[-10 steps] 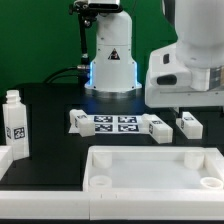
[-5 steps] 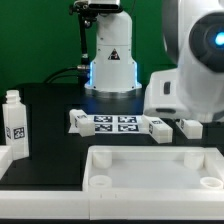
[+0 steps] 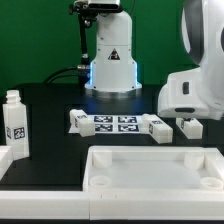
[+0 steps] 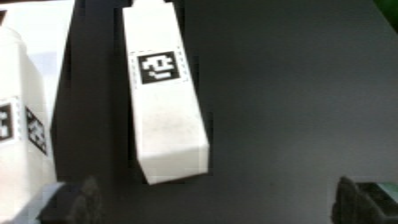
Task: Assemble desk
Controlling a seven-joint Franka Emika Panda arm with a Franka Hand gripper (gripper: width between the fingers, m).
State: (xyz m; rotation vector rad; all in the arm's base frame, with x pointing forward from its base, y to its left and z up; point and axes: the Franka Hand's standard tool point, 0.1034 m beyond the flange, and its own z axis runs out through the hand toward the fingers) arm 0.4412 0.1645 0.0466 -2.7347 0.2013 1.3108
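A black desk (image 3: 50,105) fills the outside camera's scene, with a green backdrop behind it. At the exterior view's far left, a white peg leg (image 3: 14,122) stands upright with a black-and-white square tag on its side. Along the front lies the model desk top (image 3: 150,160), a white rimmed rectangular tray with round sockets at its corners, hollow side up. Behind the tray, in the middle, the marker board (image 3: 112,123) lies flat and shows two rows of square tags. Chunkier white pieces sit at both its ends, too small to identify. Further back stands the white robot base (image 3: 110,55), marked with a warning triangle and glowing blue near its foot. Just right of the board, a small white block (image 3: 190,126) lies on the desk. Above it, at the exterior view's right, the bulky white robot arm (image 3: 195,90) hangs over the desk, and its claw cannot be made out from this camera. In the wrist camera, a long white leg (image 4: 164,100) lies flat on the black surface with its tag facing up. A second tagged white piece (image 4: 15,110) lies beside it, with a dark strip between them. The claw (image 4: 222,205) is spread wide, its two dark fingertips (image 4: 71,203) well apart beyond the leg's end and pinching nothing.
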